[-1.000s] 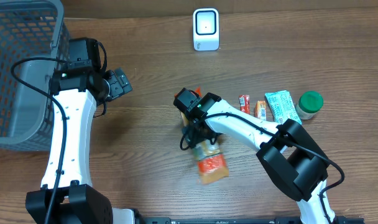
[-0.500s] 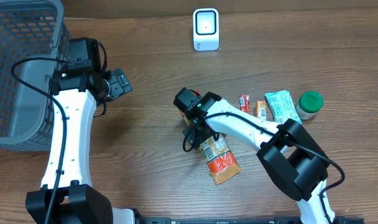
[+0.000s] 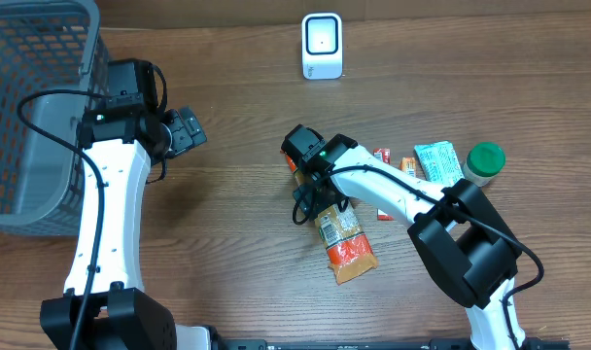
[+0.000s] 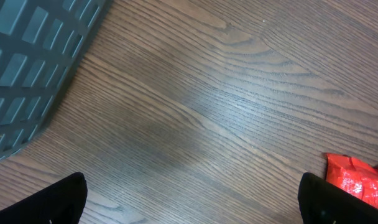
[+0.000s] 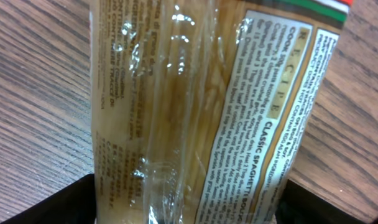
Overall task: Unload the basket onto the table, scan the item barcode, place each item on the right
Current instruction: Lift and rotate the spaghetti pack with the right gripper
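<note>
My right gripper (image 3: 315, 190) sits low over the spaghetti packet (image 3: 346, 243), which lies on the table (image 3: 237, 224) near the middle, its red end pointing away from the scanner (image 3: 322, 46) and well apart from it. In the wrist view the fingers (image 5: 64, 202) are spread wide with one against each long edge of the packet. I read that as a grip across its width, though the contact is cut off at the frame edge. My left gripper (image 3: 187, 129) hangs beside the basket (image 3: 33, 107), jaws fully apart and holding nothing.
</note>
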Controlling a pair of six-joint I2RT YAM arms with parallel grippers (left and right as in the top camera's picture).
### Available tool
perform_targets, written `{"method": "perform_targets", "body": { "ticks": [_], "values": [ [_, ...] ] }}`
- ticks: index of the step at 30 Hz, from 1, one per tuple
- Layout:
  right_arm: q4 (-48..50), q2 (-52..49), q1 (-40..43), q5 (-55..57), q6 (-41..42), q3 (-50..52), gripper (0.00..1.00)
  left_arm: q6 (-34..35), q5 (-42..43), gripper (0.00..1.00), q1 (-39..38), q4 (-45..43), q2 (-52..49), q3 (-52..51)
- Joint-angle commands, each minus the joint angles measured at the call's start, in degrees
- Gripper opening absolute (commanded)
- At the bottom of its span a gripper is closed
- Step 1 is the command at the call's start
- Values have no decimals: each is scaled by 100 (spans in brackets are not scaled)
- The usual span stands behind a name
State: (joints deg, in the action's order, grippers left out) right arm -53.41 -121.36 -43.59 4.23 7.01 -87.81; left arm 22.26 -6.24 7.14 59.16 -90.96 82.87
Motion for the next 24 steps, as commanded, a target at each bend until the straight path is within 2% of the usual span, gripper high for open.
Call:
{"method": "perform_targets", "body": {
  "ticks": [1,8,16,19,24],
  "values": [
    [22,44,11,-48,-66,-61,86,-66,-15,100,-2,0,-42,-22],
    [22,184,83,-48,-63,-168,87,-66,-15,100,-2,0,-42,-22],
    [-76,214,92,-50,-39,-205,76,-66,-15,100,-2,0,-42,-22],
    [-116,317,92,-59,24,-205,77,-66,-15,100,-2,0,-42,-22],
    [-107,479,92,-269,22,-205,87,-66,-15,100,-2,0,-42,-22]
  ]
}}
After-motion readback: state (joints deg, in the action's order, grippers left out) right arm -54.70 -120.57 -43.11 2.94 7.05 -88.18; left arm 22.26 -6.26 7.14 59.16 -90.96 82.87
